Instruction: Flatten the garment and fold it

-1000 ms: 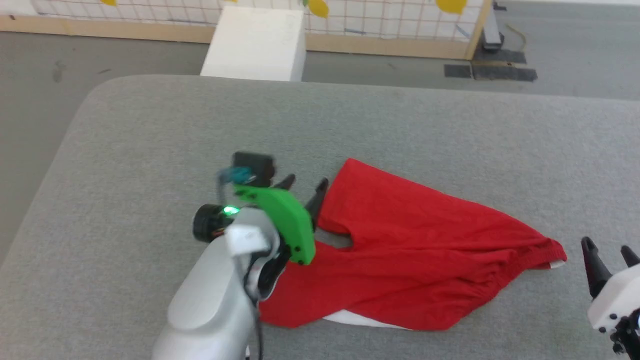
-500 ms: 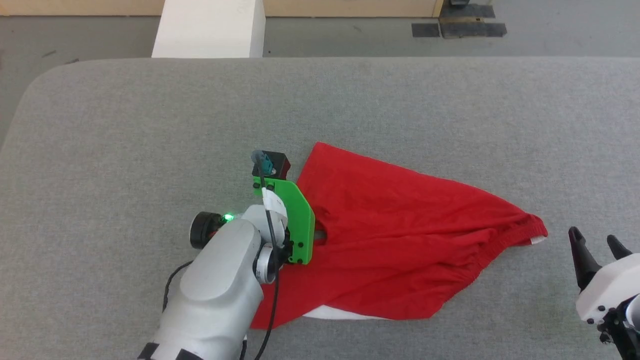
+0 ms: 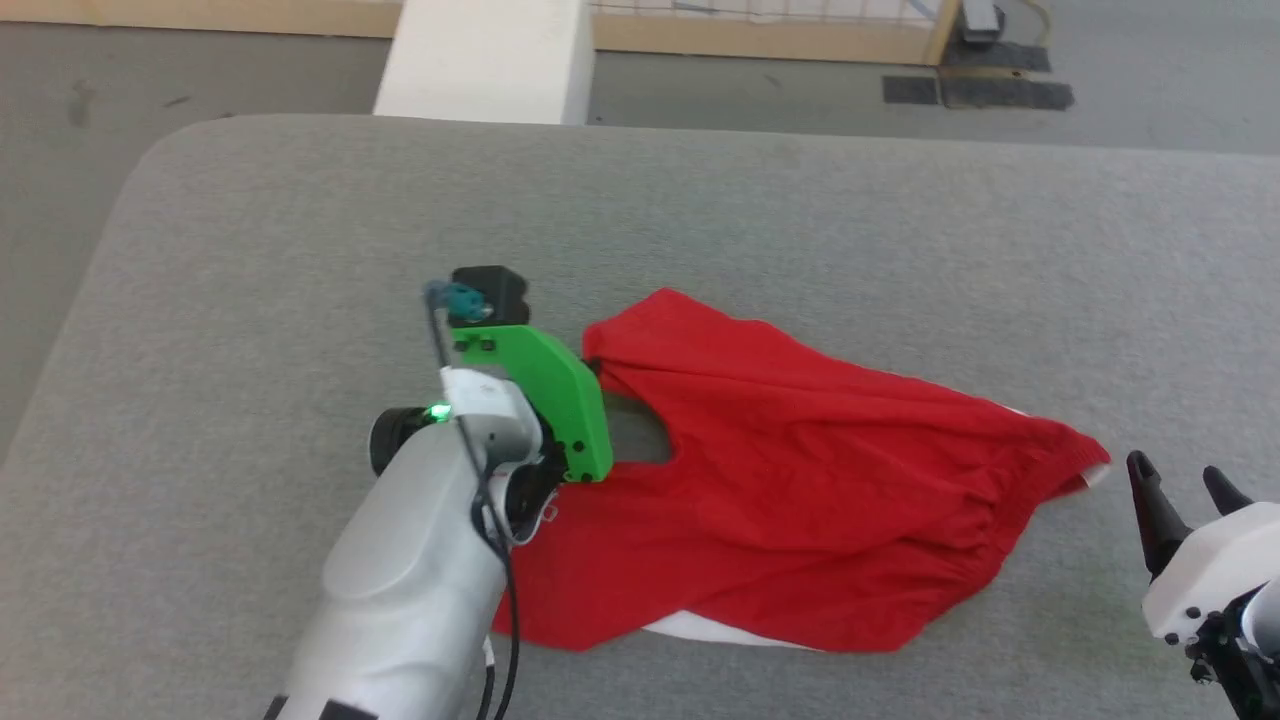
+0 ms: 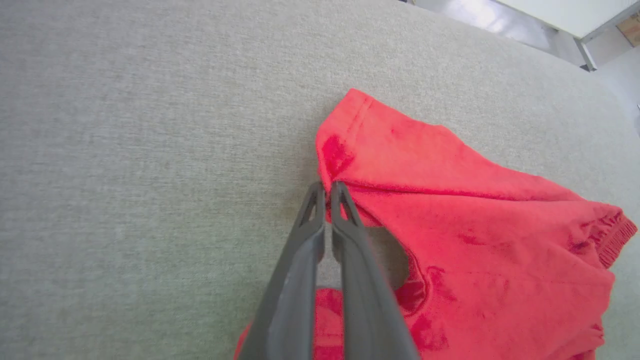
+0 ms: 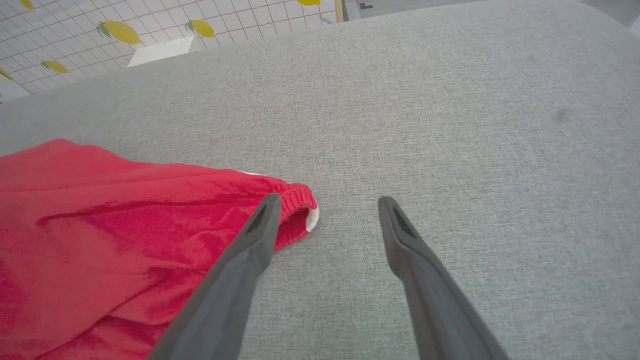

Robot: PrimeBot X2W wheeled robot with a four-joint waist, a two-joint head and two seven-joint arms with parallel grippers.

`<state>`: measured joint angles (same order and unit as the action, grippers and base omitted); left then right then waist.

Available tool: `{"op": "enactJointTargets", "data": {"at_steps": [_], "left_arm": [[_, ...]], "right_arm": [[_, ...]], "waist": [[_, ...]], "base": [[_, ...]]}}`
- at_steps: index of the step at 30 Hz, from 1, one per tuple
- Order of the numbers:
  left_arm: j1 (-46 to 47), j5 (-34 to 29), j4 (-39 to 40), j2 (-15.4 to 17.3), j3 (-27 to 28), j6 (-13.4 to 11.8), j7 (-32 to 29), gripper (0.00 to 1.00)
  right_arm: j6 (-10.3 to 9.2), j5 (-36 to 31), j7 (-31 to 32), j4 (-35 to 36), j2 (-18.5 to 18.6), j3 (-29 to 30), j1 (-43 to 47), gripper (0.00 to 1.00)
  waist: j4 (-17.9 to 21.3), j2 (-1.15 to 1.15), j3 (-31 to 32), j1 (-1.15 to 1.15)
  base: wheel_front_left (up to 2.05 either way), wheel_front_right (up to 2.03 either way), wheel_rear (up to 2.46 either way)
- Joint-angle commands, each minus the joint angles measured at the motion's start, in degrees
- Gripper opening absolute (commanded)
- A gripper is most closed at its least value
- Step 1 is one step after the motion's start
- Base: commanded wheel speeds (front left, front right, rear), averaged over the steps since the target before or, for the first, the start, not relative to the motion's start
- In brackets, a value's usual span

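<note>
Shorts (image 3: 800,490) of bright red cloth lie rumpled in the middle of the grey tabletop (image 3: 800,220). The left gripper (image 4: 326,187) has its jaws pinched tight on the edge of one leg. The right gripper (image 5: 328,201) has its jaws wide apart, just beside the waistband corner, holding nothing.

Shorts (image 3: 800,500) on table (image 3: 300,250), centre-right. Left gripper (image 4: 326,192) at their left leg hem; right gripper (image 5: 327,200) just right of the waistband, apart. Box (image 3: 485,60) behind table.
</note>
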<state>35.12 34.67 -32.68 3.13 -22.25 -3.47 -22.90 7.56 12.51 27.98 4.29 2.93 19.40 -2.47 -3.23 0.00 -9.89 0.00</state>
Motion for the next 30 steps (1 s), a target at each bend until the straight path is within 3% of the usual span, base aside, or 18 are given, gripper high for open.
{"op": "enactJointTargets", "data": {"at_steps": [1, 7, 14, 20, 21, 22, 26, 30], "left_arm": [[-1.7, 0.7, 0.8, 0.5, 0.8, -0.4, 0.9, 0.0], [-10.6, 2.8, 8.8, 3.0, 3.5, -2.4, 2.2, 0.0], [-26.0, 5.3, 18.1, 4.4, 5.5, -7.4, 0.9, 0.0], [-32.7, 7.5, 22.1, 3.4, 3.8, -8.0, -2.0, 0.0], [-33.0, 7.6, 22.4, 3.3, 3.7, -8.1, -2.0, 0.32], [-33.1, 7.8, 22.8, 3.2, 3.7, -8.0, -2.0, 1.0], [-32.8, 7.8, 24.8, 3.6, 4.8, -8.2, -0.4, 1.0], [-30.3, 5.1, 27.8, 6.6, 5.6, -7.5, 1.9, 1.0]], "right_arm": [[-0.08, -0.3, -0.1, -0.3, 0.0, -0.1, 0.2, 1.0], [-0.08, 0.0, 0.3, -0.7, 0.0, -1.2, 1.1, 1.0], [-0.08, 0.1, 0.7, -1.0, 0.0, -2.0, 2.3, 1.0], [-0.08, 0.1, 1.0, -0.8, 0.0, -1.9, 2.8, 1.0], [-0.08, 0.1, 1.1, -0.8, 0.0, -1.9, 2.9, 1.0], [-0.08, 0.1, 1.1, -0.8, 0.0, -2.1, 2.8, 1.0], [-0.08, 0.4, 1.2, -1.0, 0.0, -2.7, 2.6, 1.0], [-0.08, 0.8, 0.8, -1.3, 0.0, -2.9, 2.6, 1.0]], "waist": [[-2.4, 0.0, 1.9, 0.0], [-6.0, 0.0, 4.3, 0.0], [-8.8, 0.0, 6.1, 0.0], [-10.1, 0.0, 6.6, 0.0], [-10.1, 0.0, 6.6, 0.0], [-10.1, 0.0, 6.6, 0.0], [-9.6, 0.0, 6.5, 0.0], [-8.9, 0.0, 6.1, 0.0]], "base": [[0.0, 0.0, 0.0], [0.0, 0.0, 0.0], [0.0, 0.0, 0.0], [0.0, 0.0, 0.0], [0.0, 0.0, 0.0], [0.0, 0.0, 0.0], [0.0, 0.0, 0.0], [0.0, 0.0, 0.0]]}}
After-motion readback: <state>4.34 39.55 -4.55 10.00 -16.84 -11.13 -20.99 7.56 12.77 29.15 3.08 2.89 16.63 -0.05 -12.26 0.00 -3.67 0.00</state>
